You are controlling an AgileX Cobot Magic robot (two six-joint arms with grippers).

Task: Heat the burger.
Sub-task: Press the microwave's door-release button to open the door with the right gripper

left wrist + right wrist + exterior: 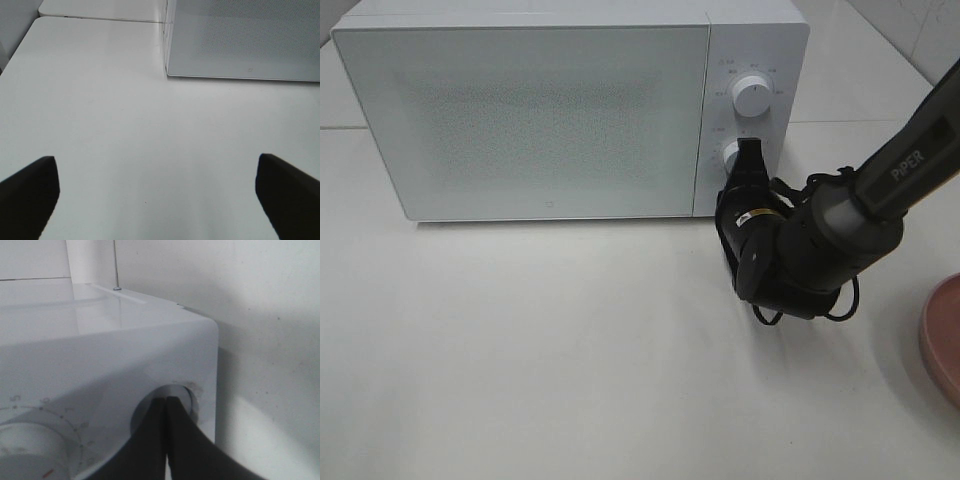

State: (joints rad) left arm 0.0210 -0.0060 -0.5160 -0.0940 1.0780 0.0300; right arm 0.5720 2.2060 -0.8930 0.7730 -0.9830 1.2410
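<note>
Nearest the high camera: dark right arm [880, 190], lettered PIPER, slanting in from beyond the control-panel side of the microwave [520, 110]. At the microwave's lower knob [728, 153], just under the upper knob [752, 95]: right gripper [748, 150], fingers together with nothing between them. Black cable [840, 305] looped under the wrist. Microwave door shut and frosted, inside hidden. Rim of a round pink plate [945, 340] on the white tabletop [520, 350], well apart from the microwave, past the arm. No sight of the burger in any view; whether it sits inside the microwave, cannot tell.

From the left wrist: left gripper [155, 162] above the tabletop in front of the microwave, its two dark fingers [30, 192] spread wide apart, holding nothing. Lower corner of the microwave's door front beyond them, well apart.

From the right wrist: two dark fingers [187, 445] of the right gripper pressed flat together, tips meeting at the face of the lower knob [186, 396] near the microwave's rounded corner. Upper knob [30, 450] with its printed scale just beside. Pale wall [270, 315] behind the microwave.
</note>
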